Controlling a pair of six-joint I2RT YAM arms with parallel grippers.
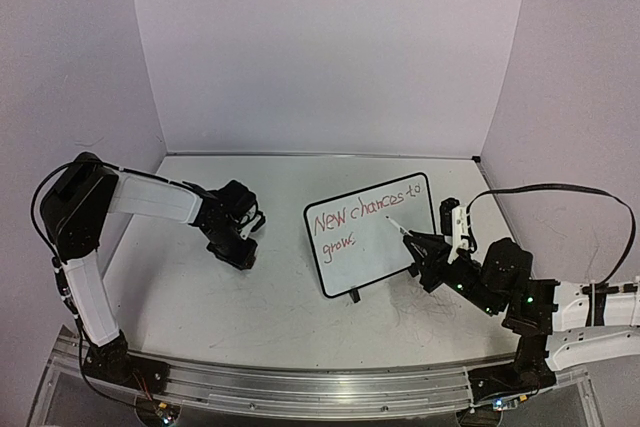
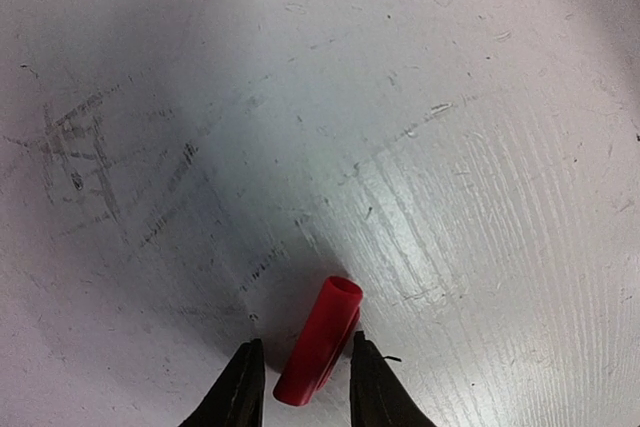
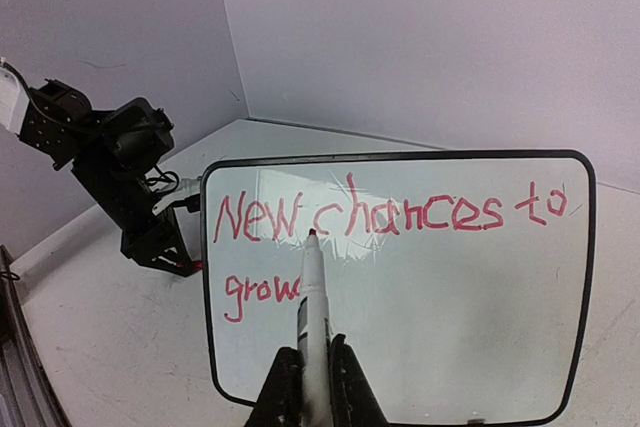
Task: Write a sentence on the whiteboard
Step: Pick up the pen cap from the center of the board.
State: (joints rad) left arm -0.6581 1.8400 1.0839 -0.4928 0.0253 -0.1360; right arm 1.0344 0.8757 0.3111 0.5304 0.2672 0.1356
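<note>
**Right claw [image 3: 315, 349] pinches the marker at the whiteboard; left claw [image 2: 306, 342] straddles the cap**

Right claw is clamped on a white marker [image 3: 312, 287], which runs up out of the jaws with its red tip towards the whiteboard [image 3: 450, 317]. Held along the fingers this way, the pen meets the board face nearly head-on, which suits writing. Whether the tip touches the surface cannot be told.

The whiteboard stands tilted on its feet right of the table's centre, its face turned to the right arm. In red it reads "New chances to", with "grow" beneath, so the sentence looks close to finished.

Left claw hangs low over the scuffed tabletop [image 2: 450, 147], well apart from the board. Its fingers stand narrowly apart on either side of a red cap [image 2: 322, 337] lying on its side. The right finger looks to be against the cap, and a gap shows at the left, so this is no firm grip. Probably the cap is wanted for the pen.

Only the left wrist view shows the whole cap, which the claw hides from above. The right wrist view makes the lettering plainest, and only the top view shows how the two arms are spaced.
</note>
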